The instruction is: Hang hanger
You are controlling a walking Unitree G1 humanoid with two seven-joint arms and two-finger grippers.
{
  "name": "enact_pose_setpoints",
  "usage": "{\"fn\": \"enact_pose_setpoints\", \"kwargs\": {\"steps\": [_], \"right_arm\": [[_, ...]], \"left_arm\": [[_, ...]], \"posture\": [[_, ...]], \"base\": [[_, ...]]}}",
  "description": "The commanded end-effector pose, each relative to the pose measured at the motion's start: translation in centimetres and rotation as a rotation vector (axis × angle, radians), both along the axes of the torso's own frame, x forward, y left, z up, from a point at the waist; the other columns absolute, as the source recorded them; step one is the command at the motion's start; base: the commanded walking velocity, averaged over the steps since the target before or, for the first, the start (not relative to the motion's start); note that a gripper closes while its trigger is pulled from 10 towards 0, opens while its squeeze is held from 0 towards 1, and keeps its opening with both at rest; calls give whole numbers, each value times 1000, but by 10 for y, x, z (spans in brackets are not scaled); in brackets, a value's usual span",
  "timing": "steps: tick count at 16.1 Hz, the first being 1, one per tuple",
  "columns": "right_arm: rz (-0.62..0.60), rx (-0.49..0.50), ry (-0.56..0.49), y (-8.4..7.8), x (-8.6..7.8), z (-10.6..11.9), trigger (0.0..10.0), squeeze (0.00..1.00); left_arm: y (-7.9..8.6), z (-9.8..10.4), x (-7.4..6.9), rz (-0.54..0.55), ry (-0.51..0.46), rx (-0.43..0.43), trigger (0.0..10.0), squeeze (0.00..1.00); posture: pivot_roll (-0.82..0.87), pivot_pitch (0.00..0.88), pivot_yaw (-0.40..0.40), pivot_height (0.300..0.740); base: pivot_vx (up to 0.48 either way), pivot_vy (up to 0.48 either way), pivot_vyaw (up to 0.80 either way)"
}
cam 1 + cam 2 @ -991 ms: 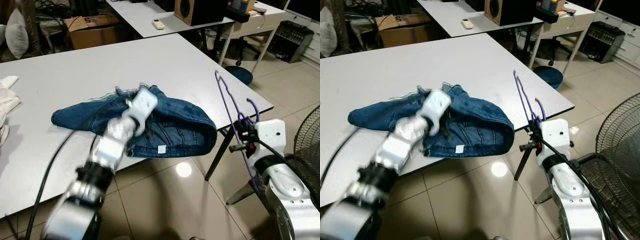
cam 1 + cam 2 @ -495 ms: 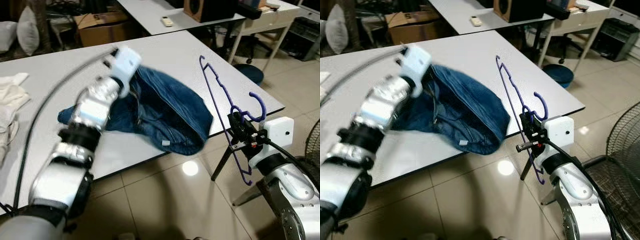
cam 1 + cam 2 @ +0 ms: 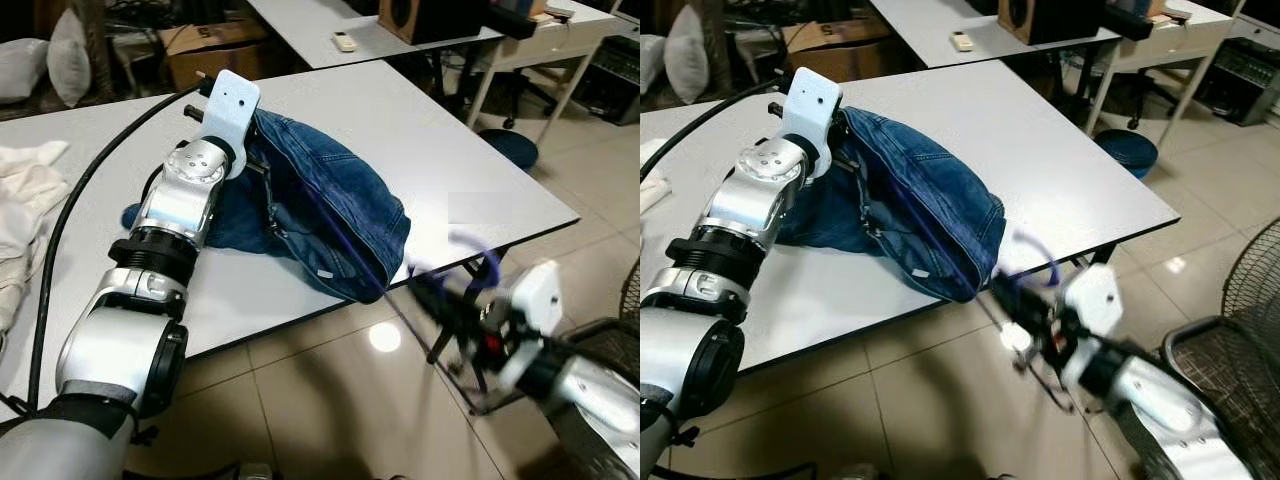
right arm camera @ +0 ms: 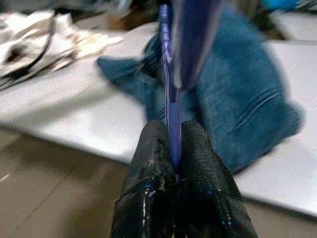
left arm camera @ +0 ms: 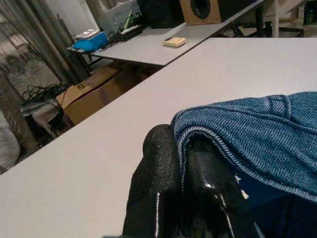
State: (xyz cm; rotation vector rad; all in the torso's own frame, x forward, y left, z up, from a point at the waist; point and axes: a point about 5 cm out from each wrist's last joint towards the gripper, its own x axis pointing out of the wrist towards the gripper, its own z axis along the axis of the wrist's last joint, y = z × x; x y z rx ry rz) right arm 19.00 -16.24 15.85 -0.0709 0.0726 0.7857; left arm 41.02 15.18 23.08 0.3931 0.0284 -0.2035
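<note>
The threading step is in hand: the denim garment (image 3: 320, 215) is pinched at its hem and lifted off the table (image 3: 450, 170) by the left gripper (image 5: 183, 188). The purple hanger (image 4: 171, 99) is clamped in the right gripper (image 4: 171, 163), seemingly tipped toward the garment's opening, though blurred. Next, insertion calls for alignment. Half a second earlier, the hanger stood upright.

Jeans (image 3: 330, 215) on table (image 3: 470, 180) — hanger (image 3: 940, 240) seemingly right, overlapping.
</note>
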Motion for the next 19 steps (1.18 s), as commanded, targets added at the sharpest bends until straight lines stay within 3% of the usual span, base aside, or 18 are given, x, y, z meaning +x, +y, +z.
{"fn": "enact_pose_setpoints", "kwargs": {"steps": [1, 3, 4, 5, 9, 13, 16, 19], "right_arm": [[54, 4, 20, 3, -5, 3, 10000, 0], [15, -107, 136, -2, -9, -18, 10000, 0], [-79, -146, 181, -6, 2, -30, 10000, 0], [-153, -136, 205, -8, 14, -37, 10000, 0], [-178, -59, 253, 0, 42, -43, 10000, 0], [-108, -61, 305, 12, 47, -49, 10000, 0], [-138, -108, 470, 6, 41, -74, 10000, 0], [-185, -94, 478, 2, 46, -76, 10000, 0]], "left_arm": [[-4, 12, 2, -9, -37, -4, 0, 0], [-13, 16, 0, -83, -63, 0, 0, 0], [-22, 16, -4, -152, -69, 8, 0, 0], [-28, 14, -9, -204, -62, 21, 0, 0], [-36, 11, -20, -278, -42, 54, 0, 0], [-33, 17, -23, -262, -55, 57, 0, 0], [-21, 29, -22, -210, -80, 45, 0, 0], [-24, 34, -23, -224, -101, 36, 0, 0]], "posture": [[41, 0, 21, 740], [37, 0, 18, 740], [34, 0, 21, 740], [34, 0, 25, 740], [46, 0, 23, 740], [69, 0, 3, 740], [73, 0, -3, 740], [69, 0, 0, 740]], "base": [[0, 0, 0], [0, 0, 0], [0, 0, 0], [0, 0, 0], [0, 0, 0], [0, 0, 0], [0, 0, 0], [0, 0, 0]]}}
